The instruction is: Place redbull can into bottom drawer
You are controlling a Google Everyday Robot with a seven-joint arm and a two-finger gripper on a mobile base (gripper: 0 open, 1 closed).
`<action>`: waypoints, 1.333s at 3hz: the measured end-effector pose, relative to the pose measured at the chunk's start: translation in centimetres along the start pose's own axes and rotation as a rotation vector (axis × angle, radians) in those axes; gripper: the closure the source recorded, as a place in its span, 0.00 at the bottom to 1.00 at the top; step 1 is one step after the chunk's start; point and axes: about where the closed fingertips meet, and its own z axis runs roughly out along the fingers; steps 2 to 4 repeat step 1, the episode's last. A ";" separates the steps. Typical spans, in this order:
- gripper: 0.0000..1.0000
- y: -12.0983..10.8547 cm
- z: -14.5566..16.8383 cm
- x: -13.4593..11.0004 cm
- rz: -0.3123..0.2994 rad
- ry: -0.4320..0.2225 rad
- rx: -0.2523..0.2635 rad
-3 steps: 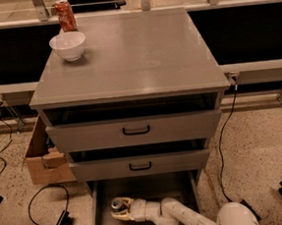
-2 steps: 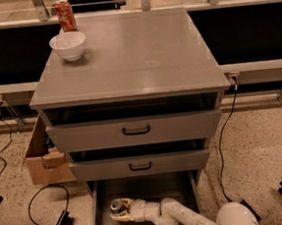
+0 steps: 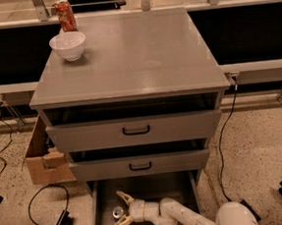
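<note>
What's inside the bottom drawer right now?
A can sits in the bottom drawer, between the open fingers of the tool. The arm covers the drawer floor beneath it.

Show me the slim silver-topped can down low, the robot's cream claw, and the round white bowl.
Slim redbull can (image 3: 118, 212): camera view, its silver top.
Cream two-finger gripper (image 3: 115, 211): camera view, midway between fingertips, inside the bottom drawer (image 3: 155, 186).
Round white bowl (image 3: 68, 46): camera view, its outer wall.

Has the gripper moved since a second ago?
No. The gripper stays in the bottom drawer, below-left of the lower handle, open around the redbull can.
</note>
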 end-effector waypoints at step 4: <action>0.00 0.0 0.0 0.0 0.000 0.000 0.000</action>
